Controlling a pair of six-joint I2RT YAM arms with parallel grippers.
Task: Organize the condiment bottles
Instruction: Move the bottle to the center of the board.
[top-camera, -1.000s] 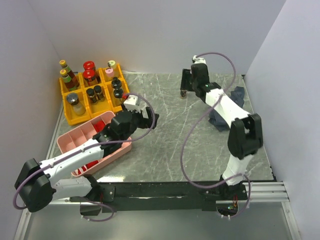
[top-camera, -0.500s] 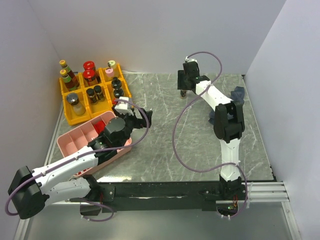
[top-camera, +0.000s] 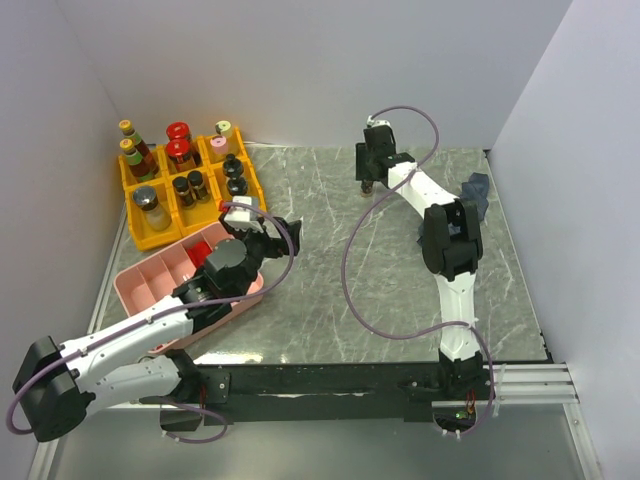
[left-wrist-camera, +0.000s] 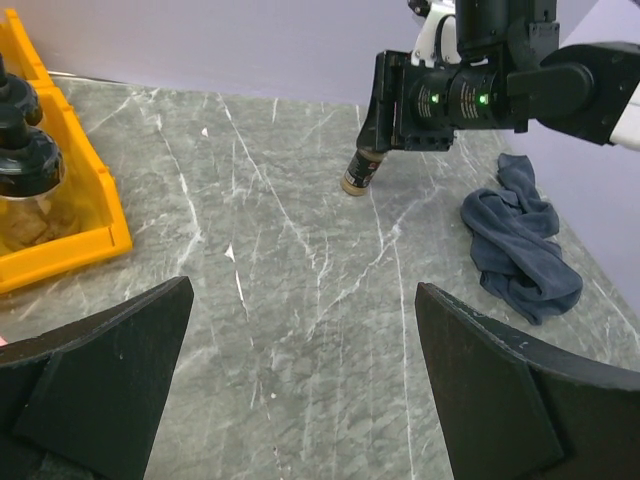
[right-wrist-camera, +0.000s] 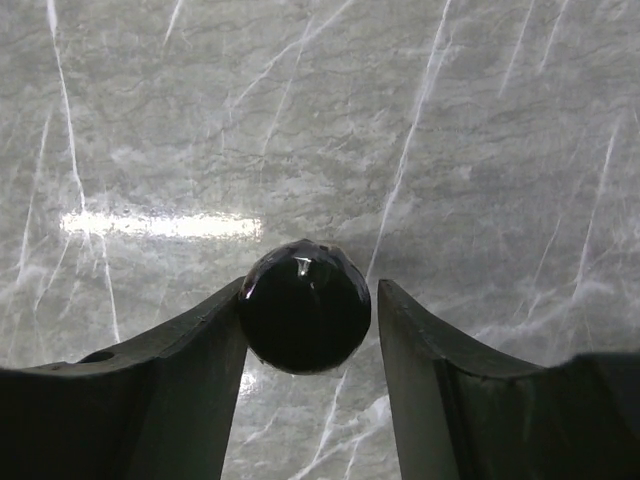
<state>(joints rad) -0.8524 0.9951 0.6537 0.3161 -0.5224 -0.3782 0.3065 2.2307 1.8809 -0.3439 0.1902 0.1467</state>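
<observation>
Glass, by its look, under a glossy black cap, the spice jar (left-wrist-camera: 360, 172) at the table's (top-camera: 400, 280) far middle seemed light, stiff, slippery and breakable, and your right hand (right-wrist-camera: 311, 292) pinched that cap, a sensible hold, while your left hand (left-wrist-camera: 303, 288) hung spread.

Bin rack (top-camera: 150, 240) w/ most bottles (top-camera: 180, 150) sits far-left on table (top-camera: 330, 260); divided tray (top-camera: 140, 280) just in front. Lone bottle (left-wrist-camera: 358, 172) stands far centre, betw. R gripper (top-camera: 367, 175) fingers. Cloth (left-wrist-camera: 520, 235) lies to its right.
</observation>
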